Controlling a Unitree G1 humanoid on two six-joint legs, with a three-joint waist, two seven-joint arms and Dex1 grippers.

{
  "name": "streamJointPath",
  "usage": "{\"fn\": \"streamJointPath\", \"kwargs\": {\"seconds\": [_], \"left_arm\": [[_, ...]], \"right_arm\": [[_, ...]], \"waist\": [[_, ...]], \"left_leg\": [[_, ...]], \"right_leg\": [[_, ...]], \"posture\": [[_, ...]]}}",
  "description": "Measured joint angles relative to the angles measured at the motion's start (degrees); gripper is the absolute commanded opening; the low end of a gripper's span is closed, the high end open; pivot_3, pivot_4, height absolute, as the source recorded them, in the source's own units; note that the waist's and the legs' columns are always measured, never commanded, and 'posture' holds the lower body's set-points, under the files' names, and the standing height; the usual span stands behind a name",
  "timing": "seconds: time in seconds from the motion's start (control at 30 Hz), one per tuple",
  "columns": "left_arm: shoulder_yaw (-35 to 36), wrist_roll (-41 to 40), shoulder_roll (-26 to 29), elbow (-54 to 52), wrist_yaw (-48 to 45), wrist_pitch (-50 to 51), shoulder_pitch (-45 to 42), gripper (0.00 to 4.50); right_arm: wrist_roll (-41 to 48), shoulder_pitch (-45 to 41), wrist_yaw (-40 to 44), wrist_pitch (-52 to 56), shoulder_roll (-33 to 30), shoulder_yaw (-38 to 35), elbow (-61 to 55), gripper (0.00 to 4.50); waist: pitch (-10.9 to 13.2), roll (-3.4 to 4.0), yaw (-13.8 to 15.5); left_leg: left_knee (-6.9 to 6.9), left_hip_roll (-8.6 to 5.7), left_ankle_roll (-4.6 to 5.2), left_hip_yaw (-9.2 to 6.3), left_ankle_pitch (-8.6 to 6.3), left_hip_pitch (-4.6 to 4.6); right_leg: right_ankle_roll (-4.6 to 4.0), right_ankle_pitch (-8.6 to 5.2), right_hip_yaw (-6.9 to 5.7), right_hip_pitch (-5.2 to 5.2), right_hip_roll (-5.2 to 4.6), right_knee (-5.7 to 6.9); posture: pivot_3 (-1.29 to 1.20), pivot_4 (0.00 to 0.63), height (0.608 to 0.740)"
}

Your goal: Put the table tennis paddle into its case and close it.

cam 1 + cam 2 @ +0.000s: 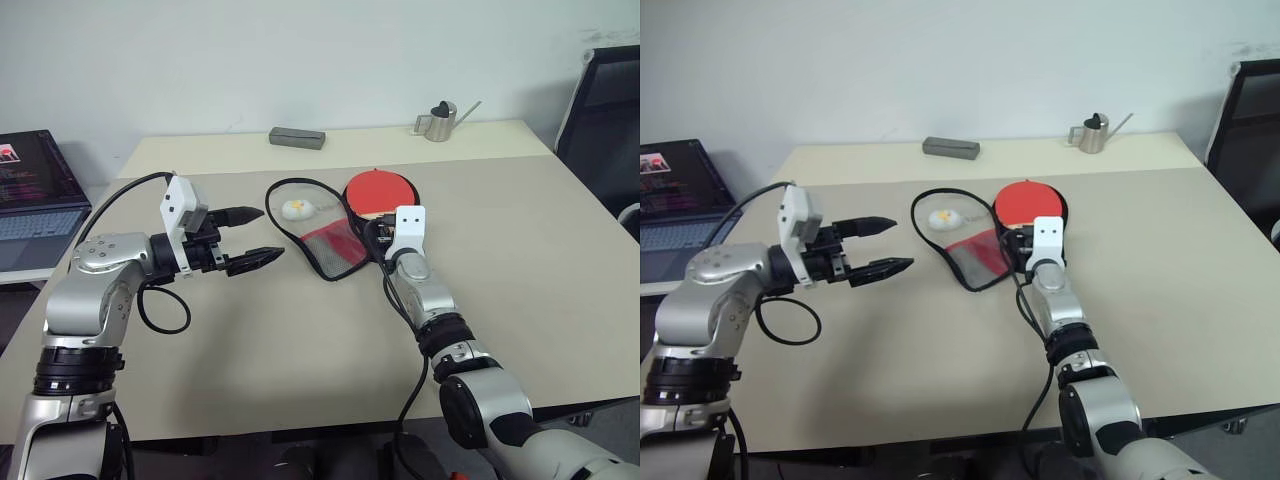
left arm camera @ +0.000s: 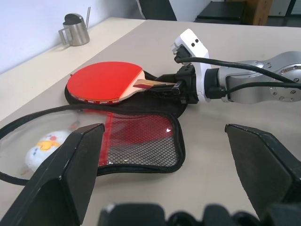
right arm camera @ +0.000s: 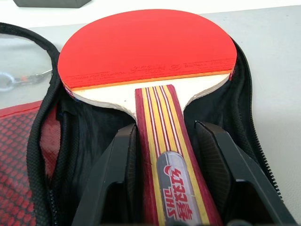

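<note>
My right gripper [image 3: 162, 165] is clamping the striped wooden handle of the round red rubber table tennis paddle [image 3: 146, 47], which is just over its case [image 3: 42, 141], unzipped black-lined fabric with mesh. My left gripper [image 1: 252, 238] is hovering wide apart, left of it.

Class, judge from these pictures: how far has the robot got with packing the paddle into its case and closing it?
Done: the paddle is just over the open case's black lining. In hand: the right pincer has its fingers either side of the handle; whether they press it I cannot tell. Left: the mesh-pocket flap lies folded out on the table, unzipped; the open left pincer hovers beside it.
</note>
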Motion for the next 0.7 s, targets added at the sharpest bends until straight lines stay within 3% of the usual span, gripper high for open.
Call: {"fn": "streamJointPath", "kwargs": {"seconds": [0.7], "left_arm": [[0.0,0.1,-0.1,0.0,0.5,0.0,0.0,4.5]], "right_arm": [[0.1,-2.8,-1.7,-2.2,-0.1,-0.1,6.9,1.59]], "waist": [[0.0,0.0,-0.1]], "left_leg": [[0.04,0.0,-0.03,0.0,0.02,0.01]], "right_leg": [[-0.02,0.01,0.01,0.0,0.01,0.08]], "posture": [[0.0,0.15,0.74]]}}
